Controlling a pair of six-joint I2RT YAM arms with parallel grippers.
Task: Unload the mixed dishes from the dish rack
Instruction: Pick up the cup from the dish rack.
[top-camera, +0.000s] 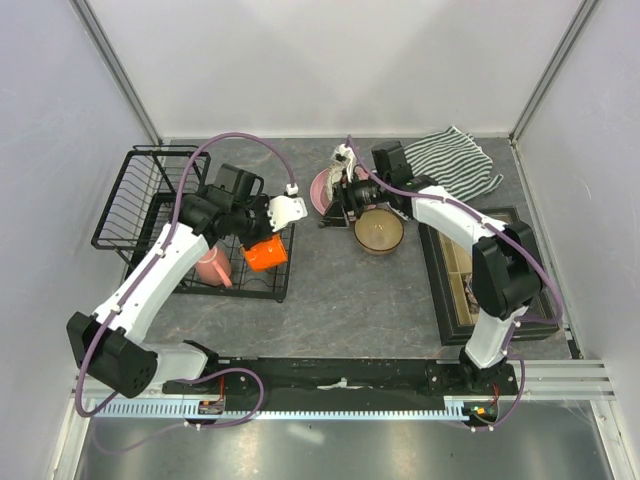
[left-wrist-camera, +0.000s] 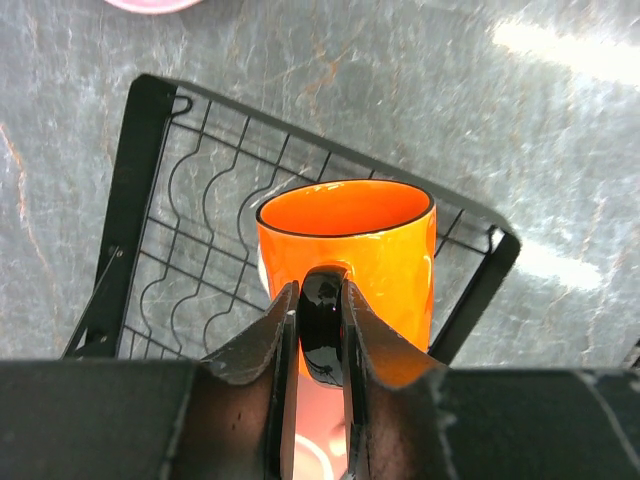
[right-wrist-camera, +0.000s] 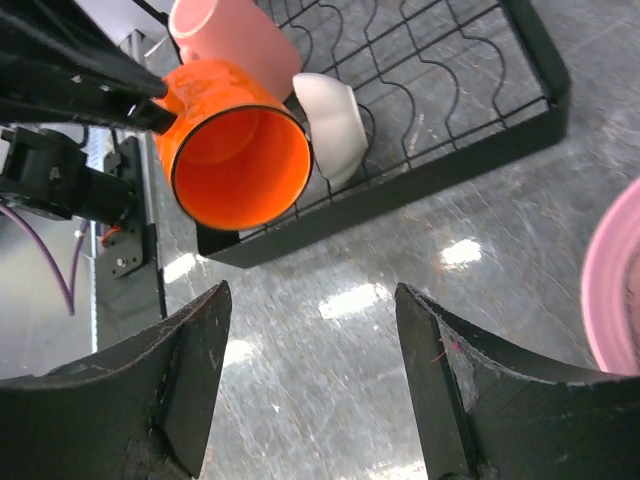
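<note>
Grey table (top-camera: 330, 290), one dish rack (left-wrist-camera: 127, 200), two mugs — orange mug (left-wrist-camera: 350, 240) over the rack's corner, handle pinched in the narrow left claw (left-wrist-camera: 320, 300), pink mug (top-camera: 210, 266) inside — two bowls, tan bowl (top-camera: 379, 231) outside, white bowl (right-wrist-camera: 330, 125) inside, one pink plate (top-camera: 322, 188), right claw (right-wrist-camera: 310, 290) wide, empty.

Orange mug (left-wrist-camera: 350, 250): glossy glazed ceramic, black gloss handle. Dish rack (left-wrist-camera: 130, 190) beneath left gripper (left-wrist-camera: 322, 300): matt black coated wire. Table (left-wrist-camera: 420, 90) beyond it: grey, stone-look, slight sheen. Towel (top-camera: 455, 160): striped cloth.

left arm (top-camera: 150, 275) extended, left pincer (left-wrist-camera: 320, 300) clamped narrow | right arm (top-camera: 455, 215) bent, right pincer (right-wrist-camera: 310, 295) spread wide
</note>
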